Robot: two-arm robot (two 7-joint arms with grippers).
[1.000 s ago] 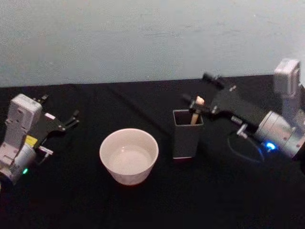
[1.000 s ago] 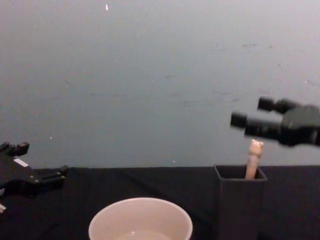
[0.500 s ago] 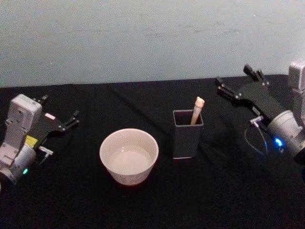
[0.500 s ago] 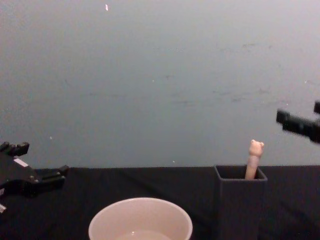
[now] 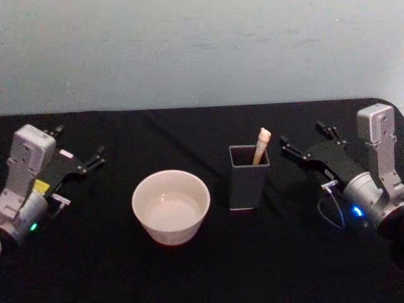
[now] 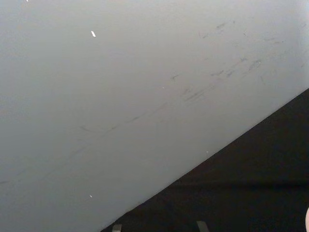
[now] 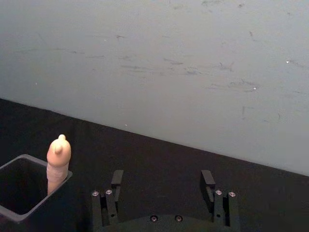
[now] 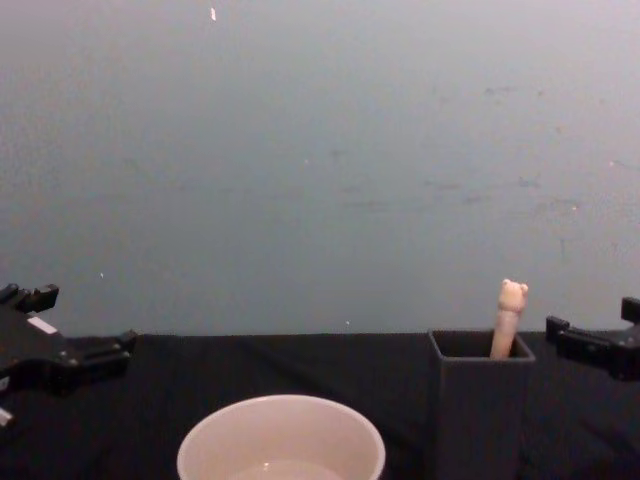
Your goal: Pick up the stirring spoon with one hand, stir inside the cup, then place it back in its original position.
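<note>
The stirring spoon [image 5: 261, 144] stands in the holder [image 5: 247, 177], bowl hidden.

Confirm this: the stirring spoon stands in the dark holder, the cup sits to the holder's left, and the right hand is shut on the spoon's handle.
Not quite. The right hand is open and holds nothing; it sits apart from the stirring spoon, to the right of the dark holder, as the head view shows. The spoon does stand in the holder, with the cup to its left.
</note>
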